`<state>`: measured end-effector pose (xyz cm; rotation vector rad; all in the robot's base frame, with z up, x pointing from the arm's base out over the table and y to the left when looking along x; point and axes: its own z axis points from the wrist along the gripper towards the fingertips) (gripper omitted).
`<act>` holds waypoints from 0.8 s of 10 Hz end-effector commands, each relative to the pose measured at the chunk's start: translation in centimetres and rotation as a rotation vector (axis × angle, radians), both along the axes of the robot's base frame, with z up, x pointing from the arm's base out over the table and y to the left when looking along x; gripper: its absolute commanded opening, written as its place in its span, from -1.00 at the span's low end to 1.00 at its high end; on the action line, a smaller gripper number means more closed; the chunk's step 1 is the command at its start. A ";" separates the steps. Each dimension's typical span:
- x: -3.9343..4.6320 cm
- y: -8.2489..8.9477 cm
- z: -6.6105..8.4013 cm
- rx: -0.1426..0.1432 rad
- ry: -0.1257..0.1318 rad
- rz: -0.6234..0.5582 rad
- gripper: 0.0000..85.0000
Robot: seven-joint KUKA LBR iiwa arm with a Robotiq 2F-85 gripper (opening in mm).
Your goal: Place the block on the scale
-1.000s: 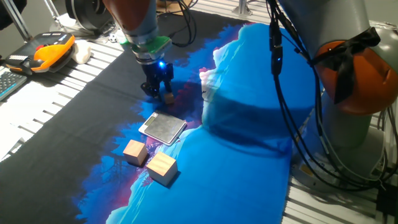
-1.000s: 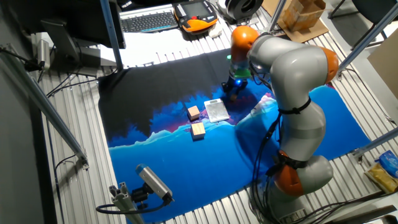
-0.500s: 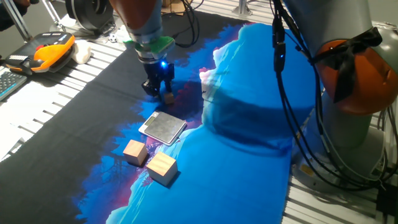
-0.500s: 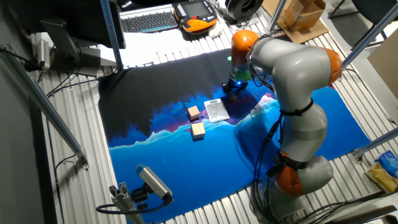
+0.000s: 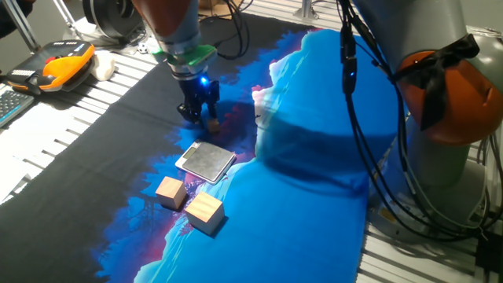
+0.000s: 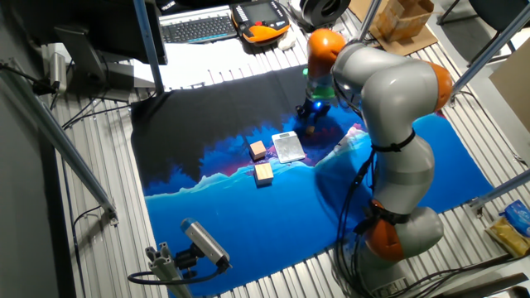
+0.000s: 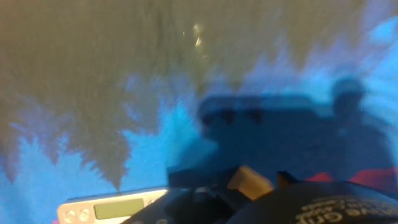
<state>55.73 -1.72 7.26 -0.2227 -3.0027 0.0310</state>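
Note:
The block (image 5: 212, 123) is a small light-brown wooden cube on the dark cloth, at my gripper's (image 5: 200, 116) fingertips. In the hand view the block (image 7: 249, 180) sits low in the middle, between the dark fingers (image 7: 193, 196). The view is blurred, so I cannot tell whether the jaws press on it. The scale (image 5: 206, 161), a flat dark grey plate with a white rim, lies just in front of the gripper. Its display (image 7: 112, 208) shows at the bottom left of the hand view. In the other fixed view the gripper (image 6: 310, 116) stands just behind the scale (image 6: 289, 146).
Two larger wooden cubes (image 5: 170, 192) (image 5: 205, 212) lie in front of the scale, also seen in the other fixed view (image 6: 258, 150) (image 6: 264, 172). A raised fold of blue cloth (image 5: 314, 118) lies to the right. An orange pendant (image 5: 67, 63) lies at the table's far left.
The gripper has stayed low over the block with only a slight shift. The block, scale and cubes have not moved.

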 end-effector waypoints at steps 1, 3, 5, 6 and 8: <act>-0.05 -0.3 0.9 -0.002 -0.005 0.000 -0.60; -0.42 0.2 1.0 -0.001 -0.018 -0.017 -0.60; -0.71 0.4 -0.1 -0.018 -0.052 -0.042 -0.20; -0.76 0.0 -0.2 -0.019 -0.047 -0.046 -0.20; -1.00 0.0 -0.1 -0.027 -0.043 -0.073 -0.20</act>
